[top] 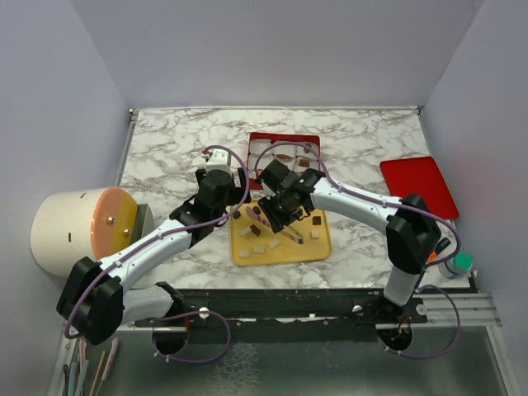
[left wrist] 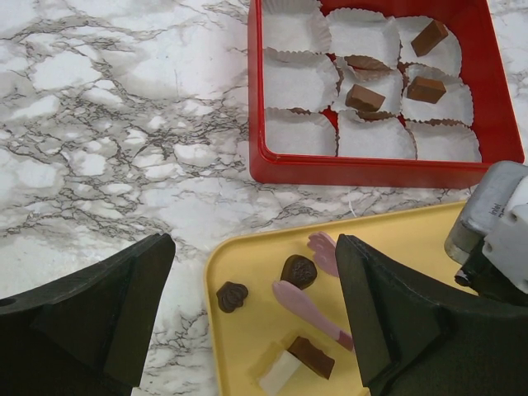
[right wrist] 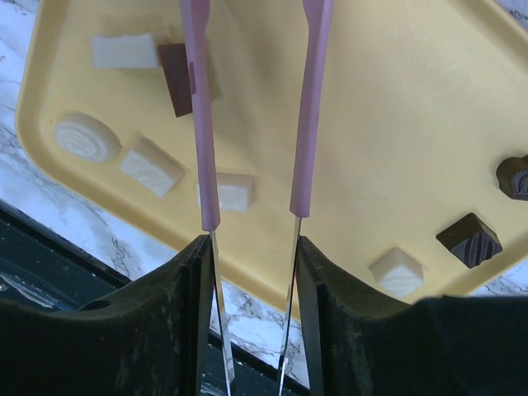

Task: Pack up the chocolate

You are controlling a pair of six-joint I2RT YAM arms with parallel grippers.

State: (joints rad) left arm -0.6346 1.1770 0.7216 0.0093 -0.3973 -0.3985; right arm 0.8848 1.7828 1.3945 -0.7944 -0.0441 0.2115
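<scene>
The chocolate is partly packed: several brown pieces (left wrist: 364,98) sit in white paper cups inside the red box (left wrist: 371,171). Others lie loose on the yellow tray (left wrist: 247,330), among them a heart-shaped one (left wrist: 299,270) and a flower-shaped one (left wrist: 232,295). My right gripper (right wrist: 252,247) is part open on the metal arms of pink-tipped tongs (right wrist: 198,124). The tong tips (left wrist: 309,301) stand apart, one on each side of the heart-shaped piece. My left gripper (left wrist: 254,247) hangs open and empty over the tray's far left corner. More brown pieces (right wrist: 469,239) lie at the tray's other end.
White and cream pieces (right wrist: 152,165) are scattered over the tray (top: 285,252). A red lid (top: 419,186) lies at the right, a green-capped bottle (top: 458,262) near the right arm's base, and a large cream drum (top: 82,231) at the left edge.
</scene>
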